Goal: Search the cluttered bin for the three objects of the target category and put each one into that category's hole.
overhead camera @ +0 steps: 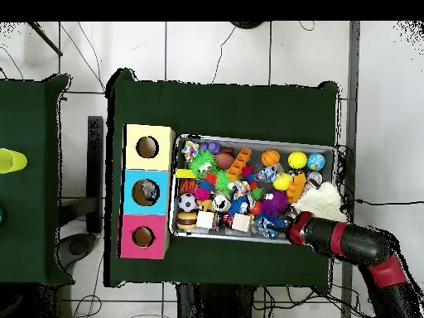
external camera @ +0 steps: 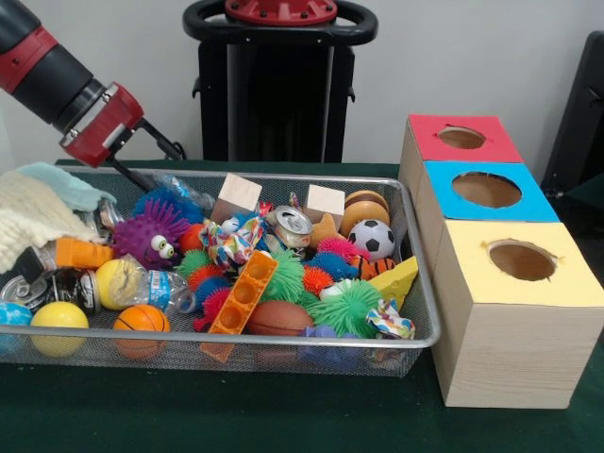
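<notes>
A wire-mesh bin (external camera: 283,342) is packed with toys: a soccer ball (external camera: 377,239), an orange basketball (external camera: 140,321), a yellow ball (external camera: 58,316), a brown football (external camera: 278,318), a purple spiky toy (external camera: 151,236), a green spiky ball (external camera: 347,307), a can (external camera: 293,225), two wooden blocks (external camera: 238,193) and a water bottle (external camera: 142,286). Beside the bin stand a red box (external camera: 500,146), a blue box (external camera: 444,203) and a yellow box (external camera: 472,274), each with a round hole on top. My gripper (external camera: 142,170) hangs over the bin's far left corner. In the overhead view the gripper (overhead camera: 291,224) sits at the bin (overhead camera: 248,139) rim.
A cream cloth (external camera: 33,222) and a pale blue cloth (external camera: 57,184) are heaped at the bin's left end. An orange perforated brick (external camera: 243,293) and a yellow wedge (external camera: 396,280) lie among the toys. A second green table with a yellow cup (overhead camera: 10,160) shows in the overhead view.
</notes>
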